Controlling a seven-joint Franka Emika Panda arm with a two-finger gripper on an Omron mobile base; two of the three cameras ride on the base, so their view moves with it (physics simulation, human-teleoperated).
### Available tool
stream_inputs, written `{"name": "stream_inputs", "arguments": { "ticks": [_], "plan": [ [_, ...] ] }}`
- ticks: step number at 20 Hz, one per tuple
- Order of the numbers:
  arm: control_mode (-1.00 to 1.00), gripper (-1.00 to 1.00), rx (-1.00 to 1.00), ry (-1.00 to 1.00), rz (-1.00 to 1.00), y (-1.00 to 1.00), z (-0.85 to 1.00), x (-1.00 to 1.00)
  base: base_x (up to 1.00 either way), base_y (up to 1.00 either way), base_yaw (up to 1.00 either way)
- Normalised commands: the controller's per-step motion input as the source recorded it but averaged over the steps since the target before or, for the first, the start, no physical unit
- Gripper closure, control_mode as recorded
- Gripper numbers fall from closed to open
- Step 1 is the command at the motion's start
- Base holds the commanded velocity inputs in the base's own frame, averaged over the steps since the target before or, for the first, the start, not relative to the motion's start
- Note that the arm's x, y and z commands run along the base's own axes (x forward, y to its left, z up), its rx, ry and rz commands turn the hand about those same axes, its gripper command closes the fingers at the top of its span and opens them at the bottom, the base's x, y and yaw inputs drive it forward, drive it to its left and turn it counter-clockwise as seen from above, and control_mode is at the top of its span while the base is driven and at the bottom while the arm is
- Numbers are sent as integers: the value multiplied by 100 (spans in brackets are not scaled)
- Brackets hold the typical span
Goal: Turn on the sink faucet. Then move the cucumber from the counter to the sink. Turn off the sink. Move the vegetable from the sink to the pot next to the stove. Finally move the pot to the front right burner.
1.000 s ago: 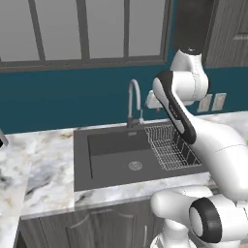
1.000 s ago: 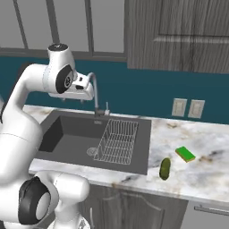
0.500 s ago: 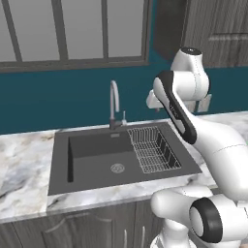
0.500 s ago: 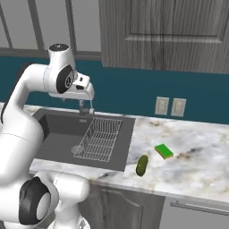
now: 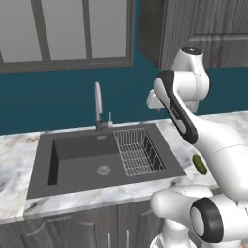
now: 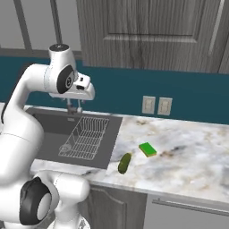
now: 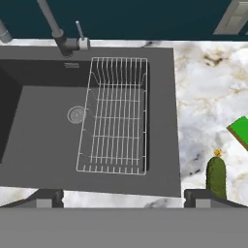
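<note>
Spreading across the scene, the marble counter [image 6: 188, 156] carries the dark sink [image 5: 77, 162] with its wire rack [image 7: 116, 116] and gooseneck faucet [image 5: 98, 104]. Above the basin the jaws hang spread wide, holding nothing. The cucumber [image 6: 125, 163] lies on the counter just right of the sink, near a green sponge [image 6: 147, 149].

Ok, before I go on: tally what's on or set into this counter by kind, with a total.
Cucumber: 1
Green sponge: 1
Sink basin: 1
Wire rack: 1
Faucet: 1
Total: 5
</note>
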Motion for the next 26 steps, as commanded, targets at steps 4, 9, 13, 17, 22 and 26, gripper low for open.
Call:
{"name": "stream_inputs", "arguments": {
  "ticks": [4, 9, 13, 17, 22, 26],
  "plan": [
    [100, -100, 0, 0, 0, 0, 0, 0, 41, -5, 0],
    [100, -100, 0, 0, 0, 0, 0, 0, 40, 0, 0],
    [-100, -100, 0, 0, 0, 0, -1, 0, 0, 0, 0],
    [-100, -100, 1, -13, 4, -1, -27, -16, 0, 0, 0],
    [-100, -100, 0, -21, 18, 0, -41, -33, 0, 0, 0],
    [-100, -100, 1, -11, 23, 0, -47, -17, 0, 0, 0]
  ]
}}
